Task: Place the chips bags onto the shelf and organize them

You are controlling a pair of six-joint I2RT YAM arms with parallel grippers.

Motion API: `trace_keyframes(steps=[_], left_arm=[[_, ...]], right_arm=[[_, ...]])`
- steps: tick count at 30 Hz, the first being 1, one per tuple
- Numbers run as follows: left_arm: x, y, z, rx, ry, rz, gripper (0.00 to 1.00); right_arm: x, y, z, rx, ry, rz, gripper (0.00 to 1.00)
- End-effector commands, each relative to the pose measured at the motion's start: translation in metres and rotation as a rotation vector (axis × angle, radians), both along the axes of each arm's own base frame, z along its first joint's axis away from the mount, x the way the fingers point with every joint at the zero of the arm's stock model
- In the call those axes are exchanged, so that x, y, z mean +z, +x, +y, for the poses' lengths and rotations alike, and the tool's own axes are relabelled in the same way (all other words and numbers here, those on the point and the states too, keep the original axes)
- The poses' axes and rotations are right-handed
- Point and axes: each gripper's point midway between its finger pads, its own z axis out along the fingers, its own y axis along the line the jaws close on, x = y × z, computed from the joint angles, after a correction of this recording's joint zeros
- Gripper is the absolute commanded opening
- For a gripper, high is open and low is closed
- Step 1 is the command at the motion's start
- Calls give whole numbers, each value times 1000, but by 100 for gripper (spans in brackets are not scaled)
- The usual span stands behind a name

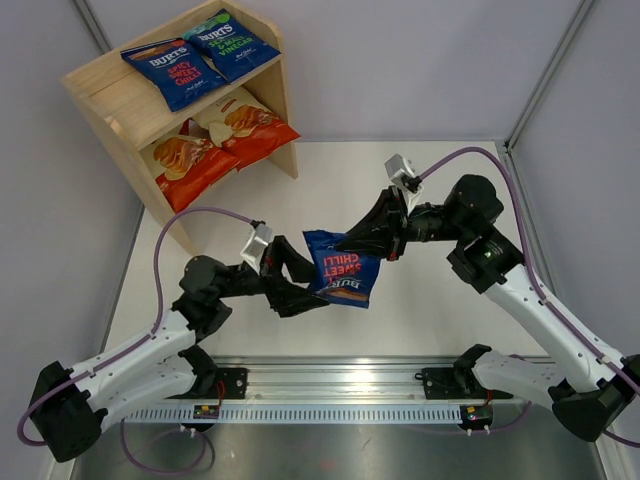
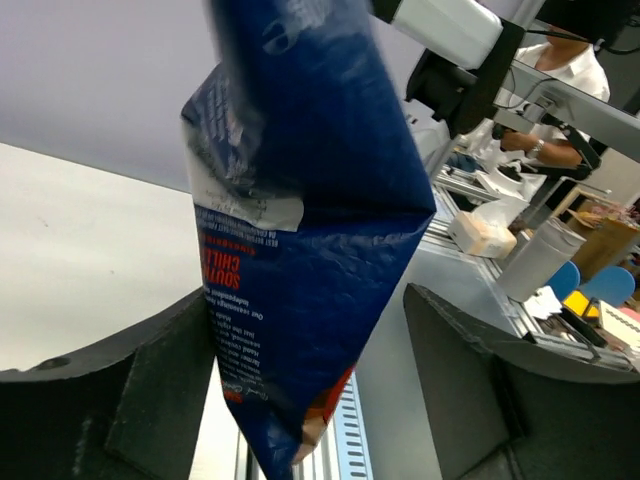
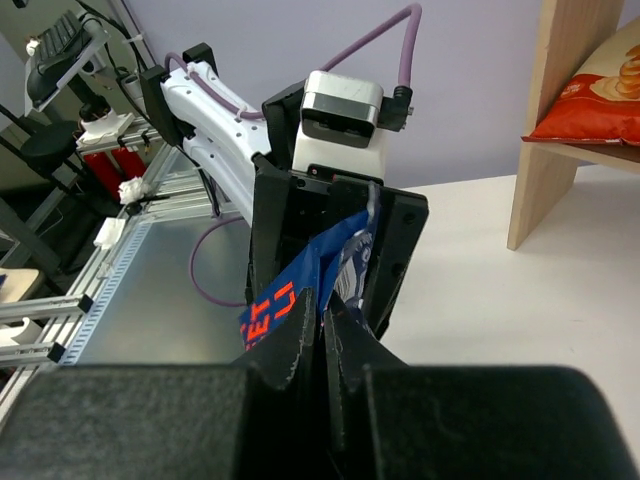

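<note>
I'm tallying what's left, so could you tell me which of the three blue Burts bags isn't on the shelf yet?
The Burts bag pinched in the right gripper above the table; the other two lie on the shelf's top tier.

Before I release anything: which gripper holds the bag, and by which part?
Right gripper pinches the Burts bag by its edge; left gripper stands open around it.

Surface: pale off-white tabletop (image 1: pixel 440 300), enclosed by grey wall panels (image 1: pixel 420 70) on the left, back and right.
Far-left corner: light wooden two-tier shelf (image 1: pixel 100 85) stands directly on it, turned at an angle.
Near edge: aluminium rail (image 1: pixel 340 385) carrying both arm bases.
</note>
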Motion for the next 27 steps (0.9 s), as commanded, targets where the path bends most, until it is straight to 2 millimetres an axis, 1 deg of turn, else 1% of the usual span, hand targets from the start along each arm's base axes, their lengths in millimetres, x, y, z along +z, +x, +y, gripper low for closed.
trace_keyframes(steps=[1,3,4,5,7,8,9,10,11,12,13,14,15,17,18,19,21,22,24,25,26,27], left_arm=[[33,-11,3,-49,-56,-98,58],[25,-5,1,-24,-29,-78,52],[25,0,0,6,-30,-65,49],[22,3,1,27,-27,-57,43],[19,10,1,70,-26,-46,35],[17,11,3,87,-25,-42,25],[17,14,4,109,-29,-35,19],[17,21,6,156,-39,-19,15],[17,23,7,172,-47,-13,13],[17,22,11,187,-65,-6,11],[18,29,14,232,-84,14,10],[19,29,17,247,-104,23,8],[26,27,21,252,-149,23,7],[26,30,27,282,-189,48,7],[32,27,29,277,-224,48,7],[33,26,31,276,-236,49,7],[39,25,31,267,-250,48,7],[44,24,31,264,-255,42,5],[46,24,30,260,-250,39,3],[47,25,29,260,-245,39,0],[48,27,29,270,-234,42,0],[49,29,30,285,-231,47,0]], right_arm=[[11,-4,1,28,9,-73,0],[13,3,2,-6,11,-78,0],[19,4,1,-19,19,-85,0],[20,9,2,-40,14,-75,0],[24,11,2,-51,21,-72,0],[29,13,1,-77,34,-80,0],[31,16,1,-99,44,-84,0],[31,22,0,-139,56,-75,0],[44,25,-5,-188,108,-99,0],[48,24,-7,-200,128,-107,0],[47,26,-8,-216,140,-102,0],[57,25,-11,-231,181,-112,0],[58,26,-11,-238,192,-106,0],[63,27,-11,-247,219,-96,0],[64,28,-11,-249,222,-92,0],[67,28,-11,-250,230,-91,0],[65,32,-8,-247,220,-70,1],[69,31,-8,-245,226,-69,10],[66,37,-6,-261,209,-43,18],[69,37,-7,-268,210,-53,27],[65,45,-10,-319,191,-37,50],[65,51,-13,-367,186,-29,64]])
